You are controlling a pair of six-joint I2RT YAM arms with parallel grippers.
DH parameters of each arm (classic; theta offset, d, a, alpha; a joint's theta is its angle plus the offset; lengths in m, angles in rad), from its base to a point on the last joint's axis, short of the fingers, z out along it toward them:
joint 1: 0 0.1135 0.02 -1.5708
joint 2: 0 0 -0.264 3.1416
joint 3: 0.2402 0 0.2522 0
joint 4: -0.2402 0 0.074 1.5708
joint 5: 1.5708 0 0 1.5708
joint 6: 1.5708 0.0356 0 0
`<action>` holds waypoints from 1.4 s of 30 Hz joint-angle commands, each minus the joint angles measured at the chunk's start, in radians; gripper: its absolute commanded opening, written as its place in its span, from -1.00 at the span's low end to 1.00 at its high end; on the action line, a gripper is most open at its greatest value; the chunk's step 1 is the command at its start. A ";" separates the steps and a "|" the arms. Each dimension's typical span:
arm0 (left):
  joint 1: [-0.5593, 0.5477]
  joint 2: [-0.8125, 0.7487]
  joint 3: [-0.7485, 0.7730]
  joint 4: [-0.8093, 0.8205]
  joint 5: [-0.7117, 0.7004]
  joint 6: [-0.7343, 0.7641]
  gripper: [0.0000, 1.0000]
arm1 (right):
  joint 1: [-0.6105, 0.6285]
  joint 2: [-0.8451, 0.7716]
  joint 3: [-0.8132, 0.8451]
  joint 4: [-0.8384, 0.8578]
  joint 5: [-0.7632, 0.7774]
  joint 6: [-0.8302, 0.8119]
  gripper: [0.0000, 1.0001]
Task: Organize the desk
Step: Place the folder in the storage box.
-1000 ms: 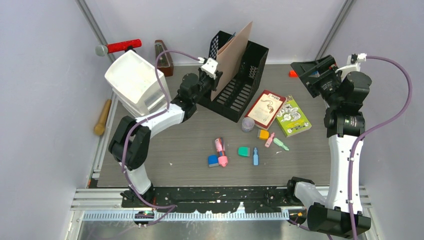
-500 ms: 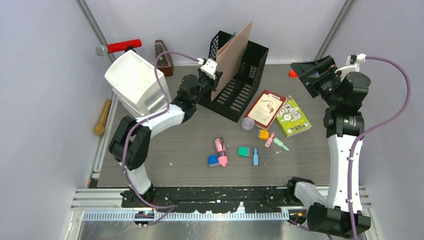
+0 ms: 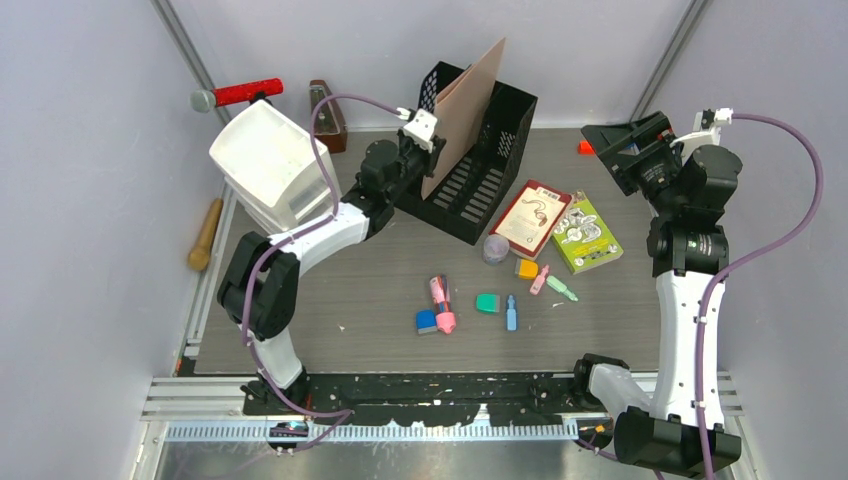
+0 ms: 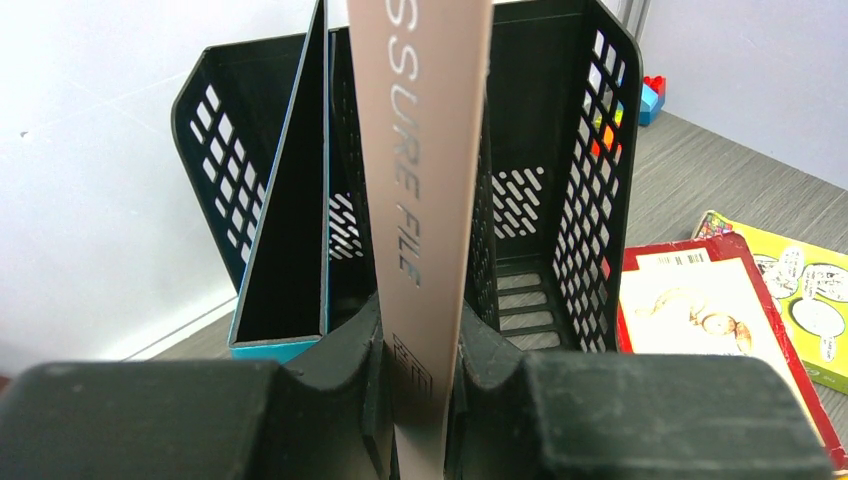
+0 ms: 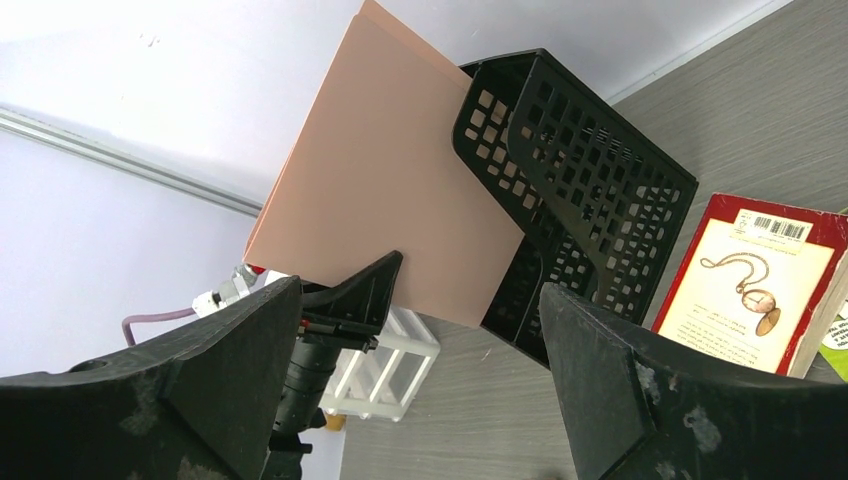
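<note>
The left gripper [image 4: 420, 345] is clamped on the side edge of a tan folder [image 4: 425, 150], which stands upright in the middle slot of a black rack [image 4: 590, 200]. Pale letters down the folder read "SSURE FILE"; the start of the word is cut off. A red book [image 5: 760, 290] just right of the rack carries a barcode, and the print on the green book [image 3: 585, 232] beside it is too small to read. The right gripper [image 5: 420, 300] hangs with its jaws wide apart, holding nothing. The desk [image 3: 330, 290], grey-brown wood grain, lies between lavender walls [image 3: 90, 200], with a black rail [image 3: 430, 385] along its near edge.
</note>
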State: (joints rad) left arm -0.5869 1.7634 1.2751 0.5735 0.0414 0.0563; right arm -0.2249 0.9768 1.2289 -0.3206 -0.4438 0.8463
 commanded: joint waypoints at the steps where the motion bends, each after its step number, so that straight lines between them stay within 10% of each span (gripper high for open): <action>1: 0.003 -0.032 0.054 0.071 -0.009 -0.004 -1.00 | -0.008 -0.017 0.002 0.054 0.009 0.012 0.89; 20: 0.003 0.019 -0.117 0.392 0.033 0.029 -1.00 | -0.015 -0.009 0.003 0.052 0.010 0.012 0.89; 33: 0.003 0.010 -0.099 0.134 -0.004 0.054 -1.00 | -0.014 -0.017 -0.007 0.057 0.010 0.014 0.89; 42: 0.003 0.025 -0.027 -0.121 -0.007 0.067 -0.38 | -0.015 -0.015 -0.009 0.058 0.009 0.016 0.89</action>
State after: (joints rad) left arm -0.5869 1.8046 1.1740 0.5724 0.0532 0.1123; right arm -0.2337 0.9768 1.2133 -0.3115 -0.4431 0.8585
